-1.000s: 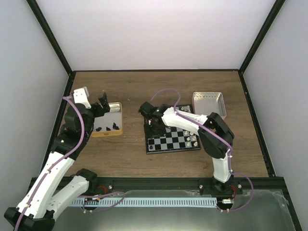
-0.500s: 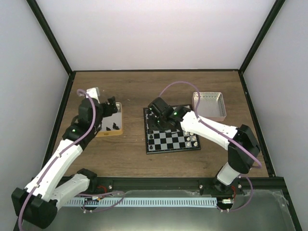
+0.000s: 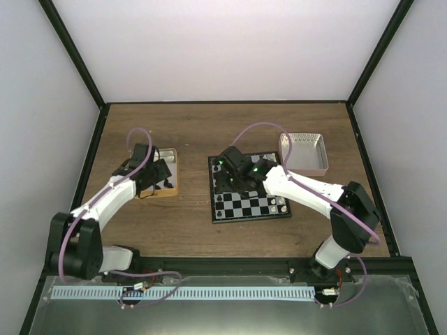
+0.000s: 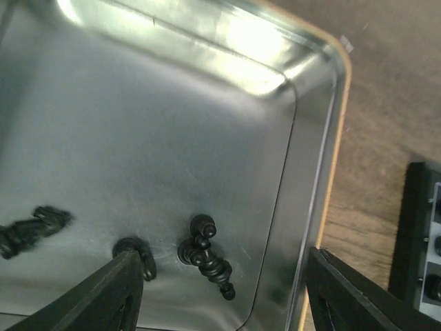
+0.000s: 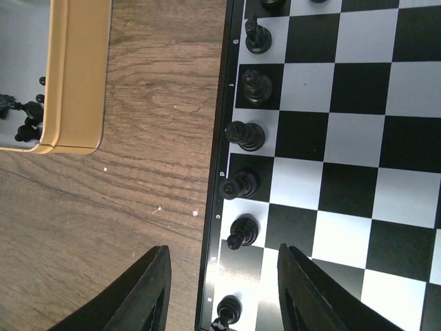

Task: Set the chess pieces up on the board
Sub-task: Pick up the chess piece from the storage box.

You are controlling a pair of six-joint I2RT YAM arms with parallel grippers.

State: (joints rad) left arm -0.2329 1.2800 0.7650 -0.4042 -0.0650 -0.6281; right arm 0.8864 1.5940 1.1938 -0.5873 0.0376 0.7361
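The board lies mid-table. Several black chess pieces stand in a column along its left edge. My right gripper is open and empty, hovering above that edge, straddling the lowest pieces. My left gripper is open and above the gold-rimmed tin. A black piece lies on its side between the fingers. Another piece is partly behind the left finger, and a third piece lies further left.
A silver tin stands at the board's back right. Light pieces stand on the board's right edge. The gold tin also shows in the right wrist view, left of the board, across a strip of wood.
My left gripper has come down and right to above the gold tin. My right arm has stretched out, and its gripper has shifted slightly over the board's left edge.
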